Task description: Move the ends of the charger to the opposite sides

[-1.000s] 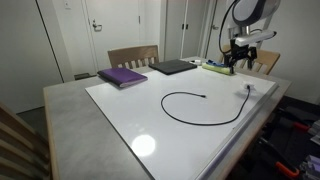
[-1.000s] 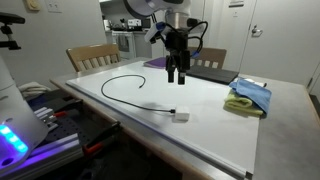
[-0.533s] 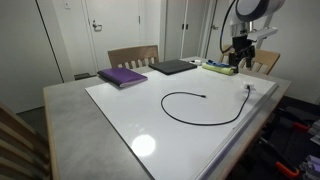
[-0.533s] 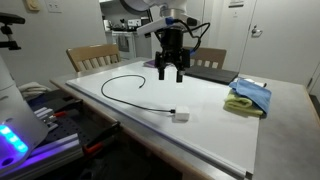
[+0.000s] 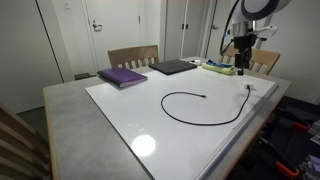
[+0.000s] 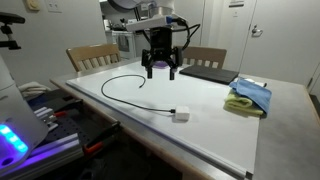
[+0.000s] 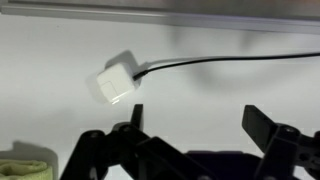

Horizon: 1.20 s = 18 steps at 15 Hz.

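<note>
The single arm's black two-fingered pincer (image 6: 160, 69) hangs above the white worktop (image 6: 215, 135) with its fingers spread wide and nothing between them. The long thin black charger cable (image 6: 130, 103) lies flat on the worktop in an open loop. Its small white-grey boxy plug (image 6: 181, 116) rests near the worktop's edge, and its tiny black connector tip (image 5: 205, 97) sits at the loop's other end, well apart from the plug. In both exterior views the plug sits lower in the frame than the pincer, at about 5 o'clock from it, with clear air between the two. In the wrist view the plug (image 7: 117, 82) lies at about 10 o'clock from the midpoint of the pincer (image 7: 195, 117), just beyond the finger on that side. The cable leaves the plug toward 3 o'clock and crosses ahead of both fingers. The block sits turned cornerwise to the line between the fingers, which itself runs from 9 to 3, roughly along the cable. The pincer is moving away from the plug, so the coming move probably needs a shift toward the connector tip, perhaps a small wrist turn, then a straight descent.
</note>
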{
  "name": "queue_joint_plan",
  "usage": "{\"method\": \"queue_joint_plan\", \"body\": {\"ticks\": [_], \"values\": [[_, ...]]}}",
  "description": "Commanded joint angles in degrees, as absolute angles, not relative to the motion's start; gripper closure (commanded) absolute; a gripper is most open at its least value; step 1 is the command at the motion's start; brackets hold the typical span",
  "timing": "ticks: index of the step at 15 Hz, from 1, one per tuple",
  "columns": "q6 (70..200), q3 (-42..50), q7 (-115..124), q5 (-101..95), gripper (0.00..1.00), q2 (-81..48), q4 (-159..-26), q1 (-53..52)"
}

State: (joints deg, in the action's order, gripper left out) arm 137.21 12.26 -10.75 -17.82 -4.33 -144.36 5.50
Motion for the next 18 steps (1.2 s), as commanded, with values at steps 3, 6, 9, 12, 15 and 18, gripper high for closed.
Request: {"method": "queue_joint_plan", "body": {"ticks": [3,6,9,12,15,18], "values": [[141.2,8.6,-18.1,-9.4,0.0,-4.7,-145.9,6.1],[143.1,5.5,-21.8,-2.8,0.0,-5.5,-145.7,5.1],[144.2,2.9,-23.3,0.6,0.0,-5.7,-145.6,4.3],[147.2,0.6,-24.6,4.1,0.0,-6.9,-145.1,3.4],[151.4,-1.4,-26.8,6.6,0.0,-8.6,-145.0,2.7],[155.9,-3.6,-28.1,7.8,0.0,-11.6,-144.3,2.7]]}}
